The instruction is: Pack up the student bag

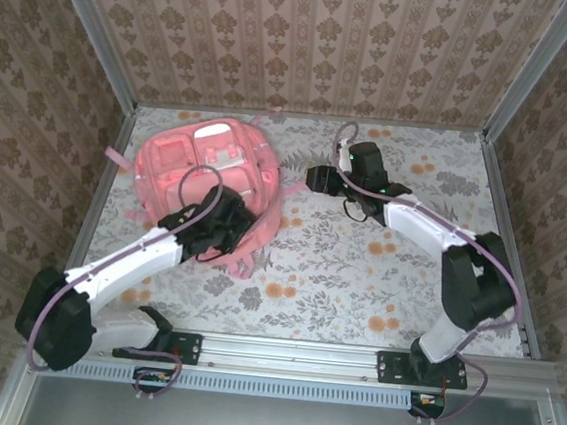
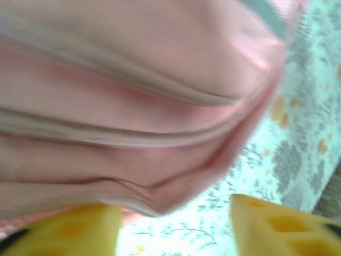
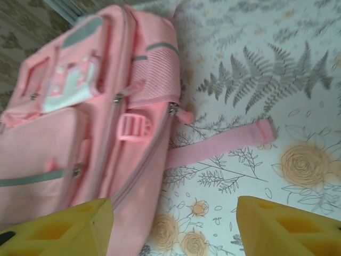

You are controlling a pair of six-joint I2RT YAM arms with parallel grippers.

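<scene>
Student bag [image 1: 208, 160] lies flat, front side up, in the far-left part of the table [image 1: 358, 270], its lower end toward the far-left corner and its top toward the middle of the left half. Table covered in a floral cloth of grey ferns and orange blooms. Left gripper [image 1: 226, 225] hangs over the near end of the bag, touching or just above the fabric; from overhead I cannot tell which. Left wrist view: left gripper [image 2: 173, 224] has its 2 yellow fingers [image 2: 58, 229] set wide apart, cloth showing in the gap between them, nothing held; the pink bag [image 2: 133, 106] bulges close above them, blurred, with folds and seams running across. Right gripper [image 1: 317, 179] sits just beside the right edge of the bag, near the middle of the table, pointing left toward it. Right wrist view: right gripper [image 3: 173, 224] also wide, 2 yellow fingers [image 3: 282, 226] well apart, nothing between them but cloth and the bag's edge. Same view shows the bag [image 3: 80, 122] with a white patch [image 3: 69, 85] on the front, a mesh pocket [image 3: 160, 80] on the side, a pink buckle [image 3: 133, 127], and 1 pink strap [image 3: 224, 144] trailing flat across the cloth away from the bag
</scene>
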